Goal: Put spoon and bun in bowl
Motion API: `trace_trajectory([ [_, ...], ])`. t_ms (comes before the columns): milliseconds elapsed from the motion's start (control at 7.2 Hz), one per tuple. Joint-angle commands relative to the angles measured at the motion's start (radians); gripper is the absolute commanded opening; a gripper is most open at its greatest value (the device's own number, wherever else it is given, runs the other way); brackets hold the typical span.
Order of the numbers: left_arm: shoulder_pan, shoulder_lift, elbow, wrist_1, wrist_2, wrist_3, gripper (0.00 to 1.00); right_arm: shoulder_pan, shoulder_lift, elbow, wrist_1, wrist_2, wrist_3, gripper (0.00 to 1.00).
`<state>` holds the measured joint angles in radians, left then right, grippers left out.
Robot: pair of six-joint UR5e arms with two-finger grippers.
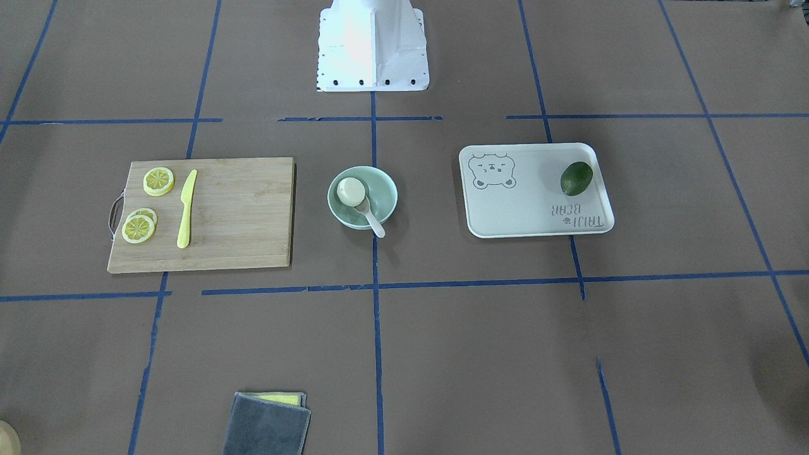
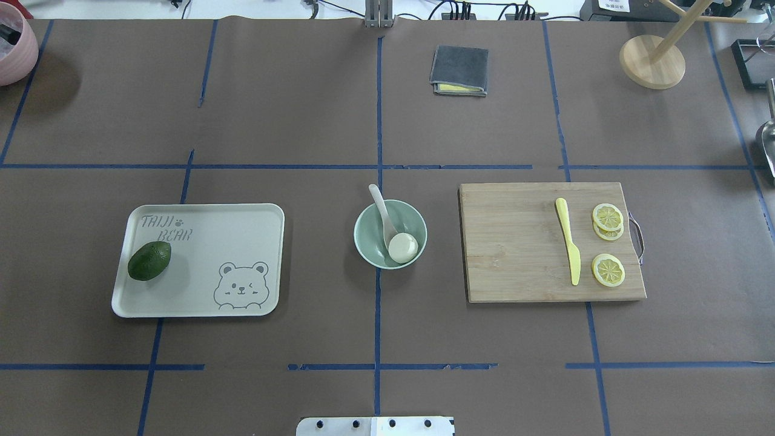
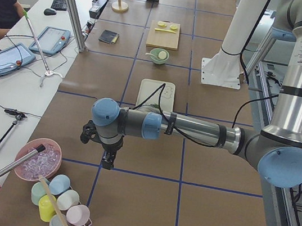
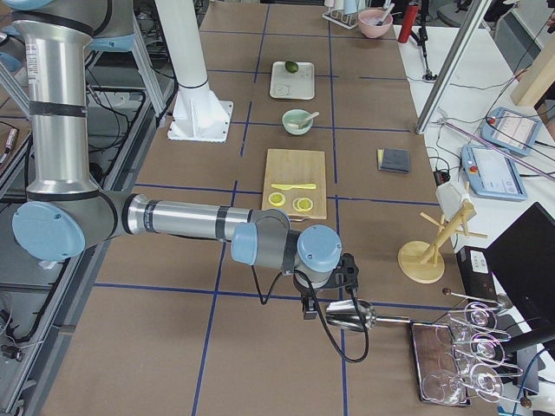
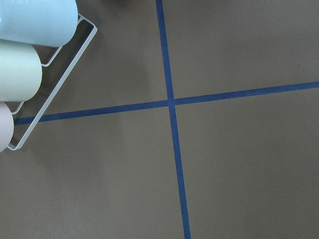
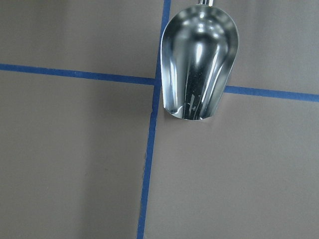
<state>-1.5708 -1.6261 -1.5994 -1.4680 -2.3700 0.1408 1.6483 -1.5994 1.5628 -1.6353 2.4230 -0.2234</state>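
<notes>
The pale mint-green bowl (image 1: 387, 184) (image 2: 364, 241) stands at the middle of the table. The white bun (image 1: 351, 191) (image 2: 403, 247) sits inside it. The off-white spoon (image 1: 374, 221) (image 2: 380, 209) lies with its scoop in the bowl beside the bun and its handle out over the rim. My left gripper (image 3: 108, 160) hangs far off near the table's left end, my right gripper (image 4: 310, 308) near the right end. Both show only in the side views, and both are open.
A wooden cutting board (image 2: 514, 242) holds a yellow knife (image 2: 569, 248) and lemon slices (image 2: 608, 269). A white bear tray (image 2: 200, 297) holds an avocado (image 2: 149, 261). A grey cloth (image 2: 459, 69) lies at the far side. A metal scoop (image 6: 199, 62) lies under the right wrist, a rack of cups (image 5: 22, 69) under the left.
</notes>
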Motion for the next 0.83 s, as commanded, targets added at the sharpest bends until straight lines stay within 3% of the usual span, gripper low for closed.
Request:
trace_trajectory([
  [0, 0.000, 0.000, 0.001, 0.000, 0.000, -0.001, 1.00, -0.001, -0.004, 0.002, 0.002, 0.004, 0.001, 1.00],
  [694, 0.000, -0.001, 0.001, -0.001, 0.000, 0.002, 1.00, -0.001, -0.004, 0.020, 0.002, 0.004, 0.006, 1.00],
])
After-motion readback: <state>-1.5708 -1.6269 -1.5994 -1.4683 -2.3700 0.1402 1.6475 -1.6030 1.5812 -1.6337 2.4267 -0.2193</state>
